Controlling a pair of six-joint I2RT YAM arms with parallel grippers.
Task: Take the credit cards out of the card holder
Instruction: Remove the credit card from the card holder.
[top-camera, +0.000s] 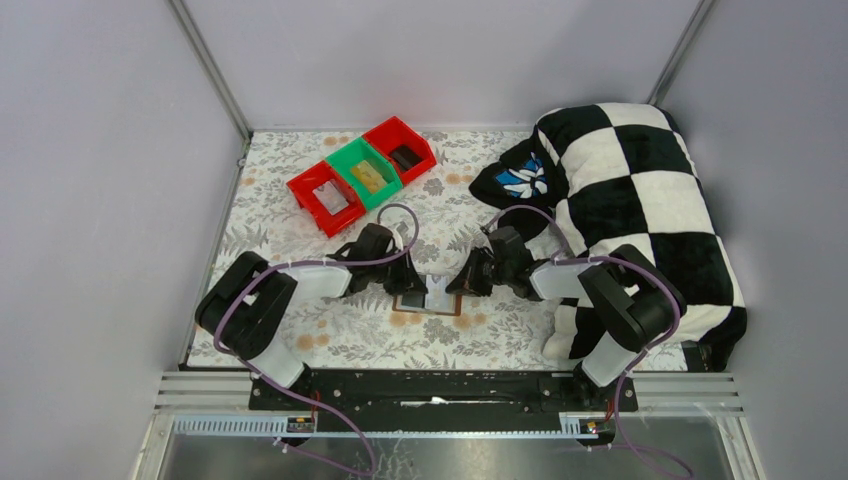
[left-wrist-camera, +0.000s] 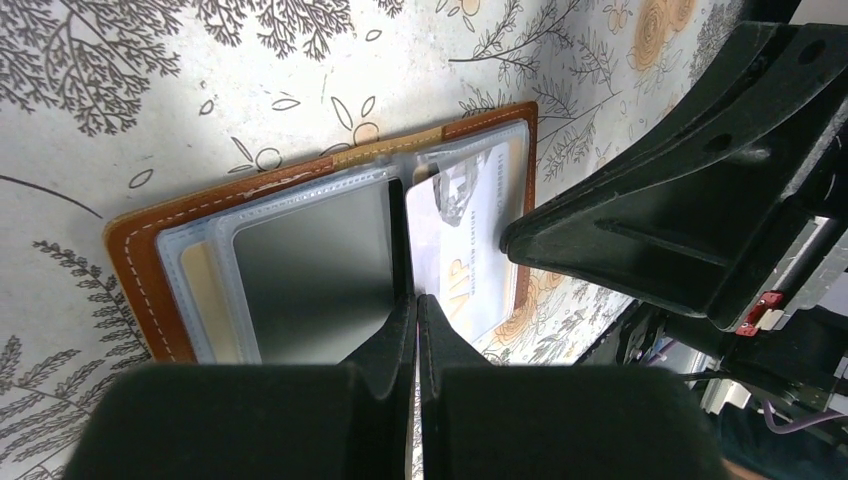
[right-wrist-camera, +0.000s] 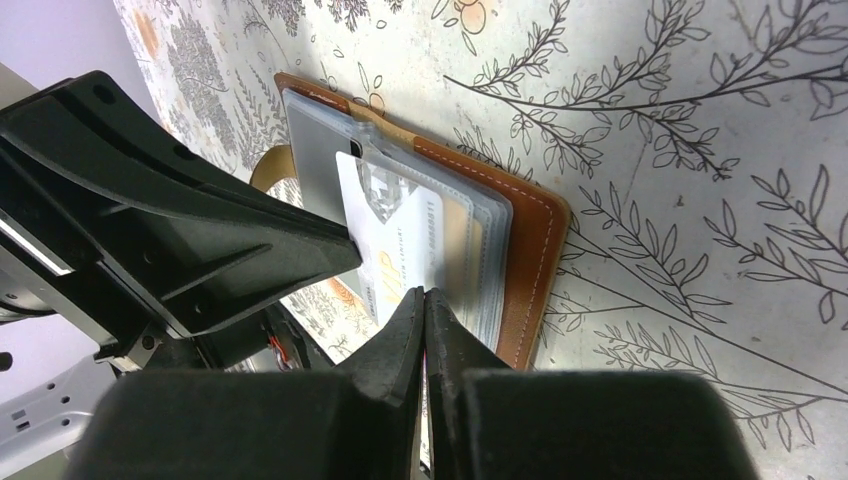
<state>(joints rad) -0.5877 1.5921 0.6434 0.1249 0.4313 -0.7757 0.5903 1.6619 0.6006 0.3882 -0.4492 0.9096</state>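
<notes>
The brown card holder (top-camera: 412, 304) lies open on the floral table between both arms. In the left wrist view the card holder (left-wrist-camera: 140, 265) shows clear sleeves with a grey credit card (left-wrist-camera: 310, 265) in its left half. A white credit card (left-wrist-camera: 465, 235) marked VIP sticks partway out of the right half. My left gripper (left-wrist-camera: 417, 298) is shut, tips at the holder's fold; I cannot tell if it pinches a sleeve. My right gripper (right-wrist-camera: 424, 293) is shut on the white card's (right-wrist-camera: 390, 240) edge, over the holder (right-wrist-camera: 535, 250). In the top view the left gripper (top-camera: 408, 285) and right gripper (top-camera: 462, 283) flank the holder.
A red bin (top-camera: 325, 195), a green bin (top-camera: 365, 172) and another red bin (top-camera: 400, 148) stand in a row at the back left. A black-and-white checkered cushion (top-camera: 630, 200) and a dark cloth (top-camera: 520, 178) fill the right side. Grey walls enclose the table.
</notes>
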